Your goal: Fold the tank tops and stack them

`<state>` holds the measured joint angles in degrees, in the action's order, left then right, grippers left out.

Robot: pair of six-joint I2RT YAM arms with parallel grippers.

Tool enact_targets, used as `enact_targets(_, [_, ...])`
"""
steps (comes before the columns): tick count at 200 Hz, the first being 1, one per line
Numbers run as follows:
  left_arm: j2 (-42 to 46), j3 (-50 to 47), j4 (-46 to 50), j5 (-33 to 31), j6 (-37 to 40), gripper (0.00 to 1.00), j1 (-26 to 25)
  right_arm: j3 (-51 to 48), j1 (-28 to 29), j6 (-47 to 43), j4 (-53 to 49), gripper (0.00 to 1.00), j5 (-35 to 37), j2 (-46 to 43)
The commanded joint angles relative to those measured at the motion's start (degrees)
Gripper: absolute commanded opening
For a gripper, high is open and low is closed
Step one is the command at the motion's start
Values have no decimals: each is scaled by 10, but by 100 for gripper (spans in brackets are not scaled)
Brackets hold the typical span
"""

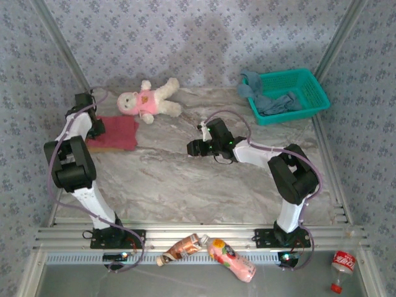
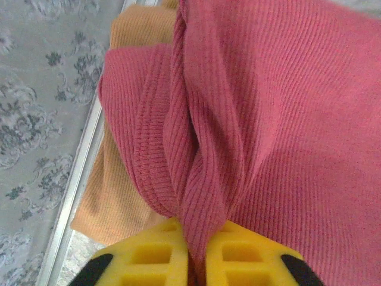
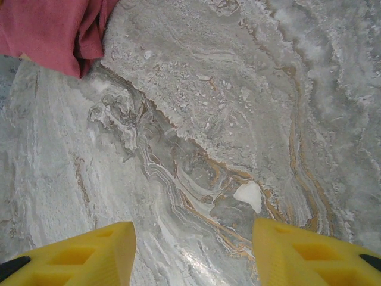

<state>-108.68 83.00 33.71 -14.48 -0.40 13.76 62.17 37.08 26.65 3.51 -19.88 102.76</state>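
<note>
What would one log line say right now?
left hand: shut on red top | right hand: open, over table | blue top: in basket

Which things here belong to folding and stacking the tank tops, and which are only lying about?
For the job: red top; tan top under it; blue top and the basket it is in.
Lying about: doll; brown bottle; pink bottle; red-labelled bottle.

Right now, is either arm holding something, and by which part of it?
The left gripper has its jaws shut on a bunched fold of the dark red tank top. The right gripper is open, holding nothing.
</note>
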Motion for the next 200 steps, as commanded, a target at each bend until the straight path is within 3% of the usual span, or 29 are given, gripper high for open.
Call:
enact_targets(1, [-32,27,7,-65,2,17,3,-5,3,11,7,56,-4,-4])
enact_targets(15, [-46,41,28,-86,-3,28,4,-7,2,8,1,56,-2,-9])
enact_targets(58, [-45,85,86,-109,-20,49,3,-6,-15,-11,-30,56,9,-34])
enact_targets(75, [-45,120,127,-144,-25,60,4,1,-34,-34,-62,57,19,-52])
enact_targets(92, [-29,141,151,-138,-30,69,4,6,-59,-59,-101,58,34,-76])
enact_targets(104, [-12,148,161,-102,-39,72,4,13,-83,-80,-130,59,45,-93])
enact_targets(114, [5,152,171,-47,-44,82,4,21,-105,-97,-157,61,52,-104])
enact_targets(157, [111,87,155,157,-72,84,-16,106,-204,-173,-246,66,127,-114])
enact_targets(200, [208,-9,87,309,-146,85,-77,204,-302,-187,-272,73,202,-43])
